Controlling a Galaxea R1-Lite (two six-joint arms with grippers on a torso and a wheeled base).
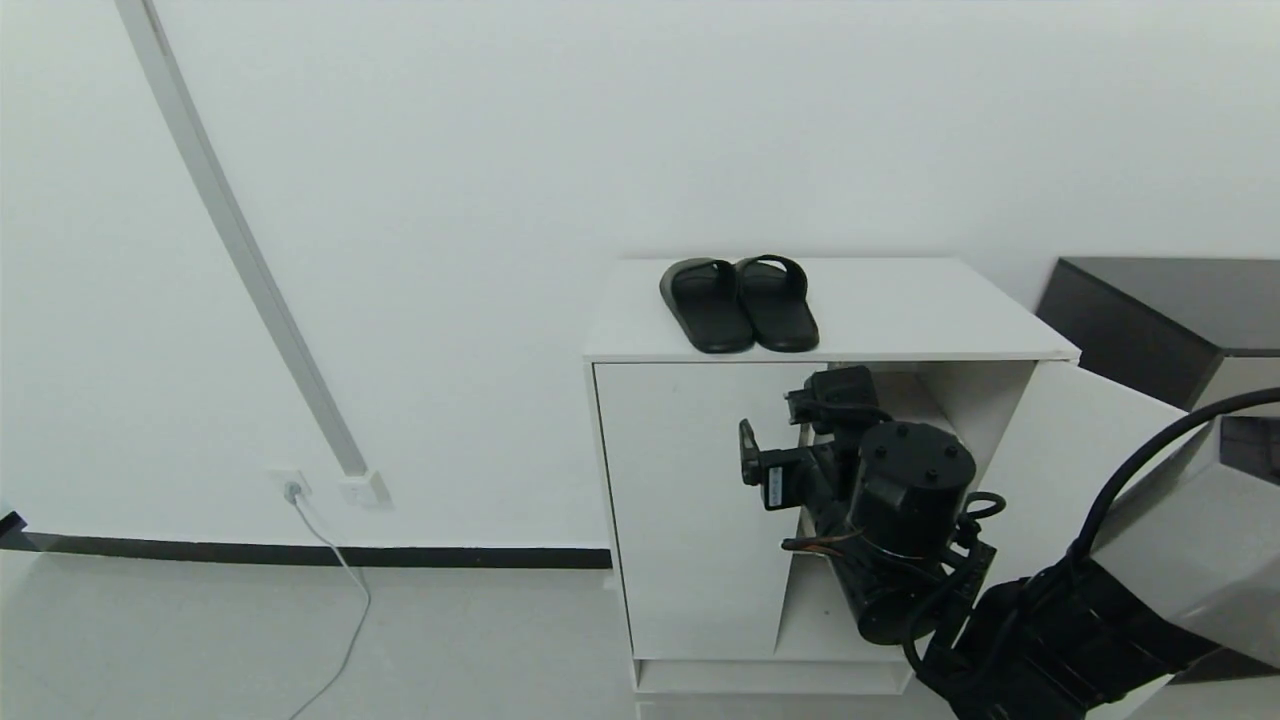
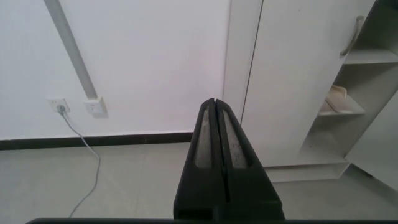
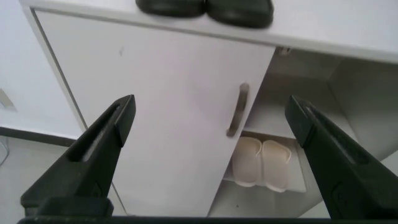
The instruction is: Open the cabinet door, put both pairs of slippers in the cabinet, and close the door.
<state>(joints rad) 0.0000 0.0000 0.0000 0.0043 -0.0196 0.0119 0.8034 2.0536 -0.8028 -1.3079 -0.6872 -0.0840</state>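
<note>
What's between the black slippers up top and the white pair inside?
Right wrist view: the cabinet's top panel, which the black slippers lie on. The left wrist view adds an upper shelf above the shelf holding the white slippers.

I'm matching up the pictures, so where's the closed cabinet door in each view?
Head view: door below the black slippers.
Left wrist view: door beyond the left gripper.
Right wrist view: door ahead of the right gripper.
Shared landmark: the open compartment beside it.
</note>
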